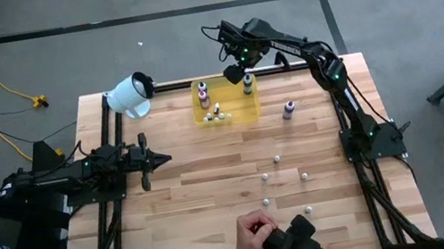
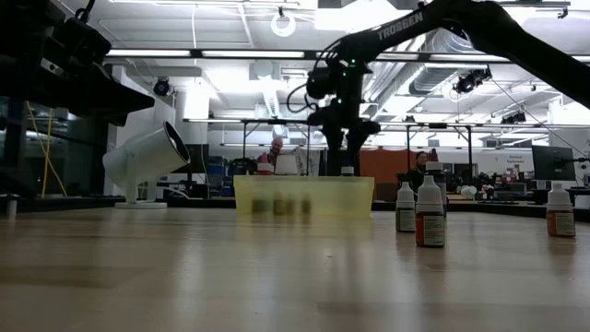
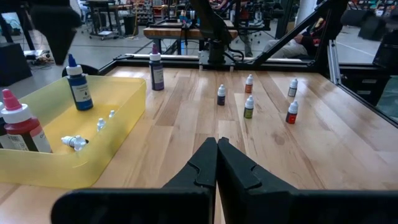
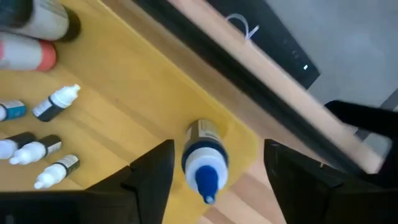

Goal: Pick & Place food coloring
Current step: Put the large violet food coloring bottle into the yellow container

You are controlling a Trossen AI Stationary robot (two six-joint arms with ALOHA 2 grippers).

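Observation:
The food coloring is split between a translucent yellow tray (image 1: 203, 120) and the table. A blue-capped bottle (image 4: 202, 155) stands upright on its base in the tray's far right corner. My right gripper (image 4: 217, 180) hangs open just above it, pointing down, one finger on either side and neither touching. The tray also holds a red bottle (image 3: 18, 124) and several small droppers (image 1: 218, 114) lying flat. A purple bottle (image 1: 289, 110) and several small droppers (image 1: 277, 158) stand on the table to the tray's right and nearer. My left gripper (image 3: 216, 149) waits shut at the table's left.
A white cylinder (image 1: 131, 94) lies at the far left corner. A person's hand (image 1: 254, 232) with a dark object (image 1: 287, 245) reaches over the near edge. Bare wood lies between my left gripper and the tray.

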